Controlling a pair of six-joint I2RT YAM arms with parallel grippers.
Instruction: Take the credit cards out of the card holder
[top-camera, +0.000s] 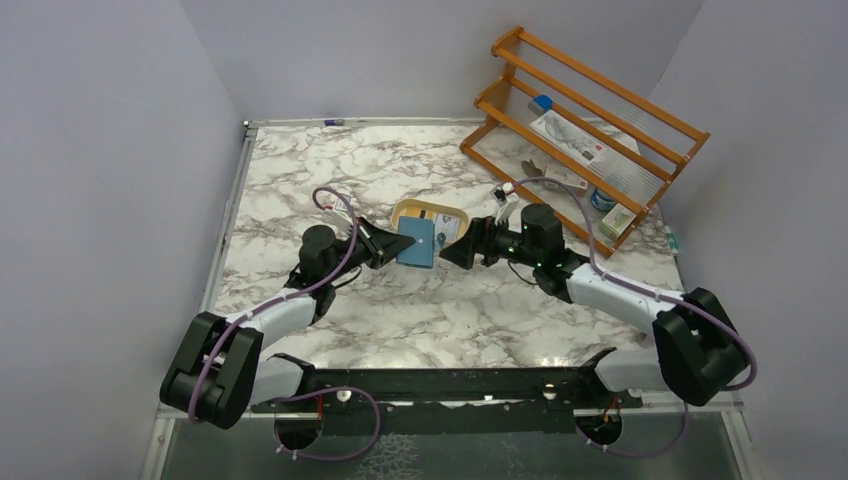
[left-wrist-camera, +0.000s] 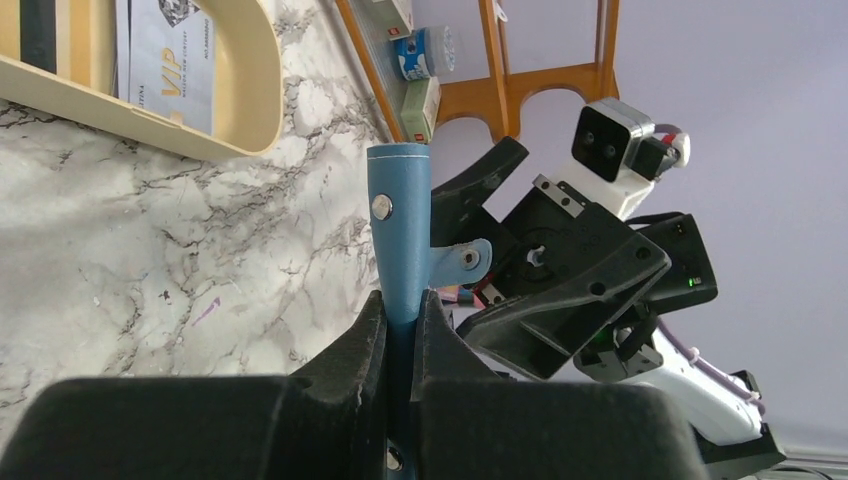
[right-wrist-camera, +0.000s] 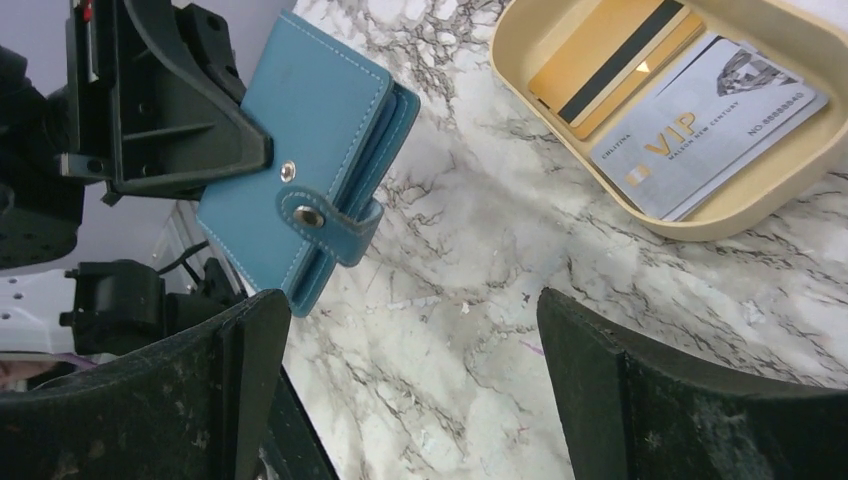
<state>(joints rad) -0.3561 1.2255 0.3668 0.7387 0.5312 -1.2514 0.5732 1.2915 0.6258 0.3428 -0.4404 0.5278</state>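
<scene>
The teal-blue card holder is folded shut, its snap tab hanging loose, and held above the table. My left gripper is shut on its spine edge; the left wrist view shows the holder edge-on between the fingers. My right gripper is open and empty just right of it; its wrist view shows the holder beyond the left fingertip. A yellow-orange card with a dark stripe and a pale grey VIP card lie in the tan dish.
A wooden rack with small boxes and packets stands at the back right. The tan dish sits on the marble table just behind the grippers. Grey walls close in the table on three sides.
</scene>
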